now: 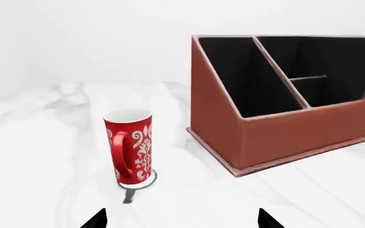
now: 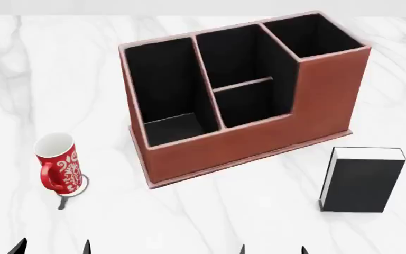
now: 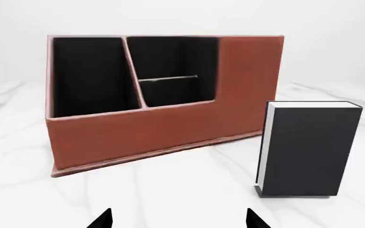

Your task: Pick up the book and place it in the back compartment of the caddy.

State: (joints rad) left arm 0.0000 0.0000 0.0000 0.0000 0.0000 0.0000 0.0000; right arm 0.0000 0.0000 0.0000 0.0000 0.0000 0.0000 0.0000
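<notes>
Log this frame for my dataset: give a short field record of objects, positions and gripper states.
book: upright on table, right of caddy, apart from it
caddy: centre, cells empty
mug: upright, left of caddy
left gripper: open, empty, near mug
right gripper: open, empty, short of book
table: white marble

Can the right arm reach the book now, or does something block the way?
Probably yes. The book stands upright on the table, apart from the caddy, and only bare marble lies between it and the open right gripper.
</notes>
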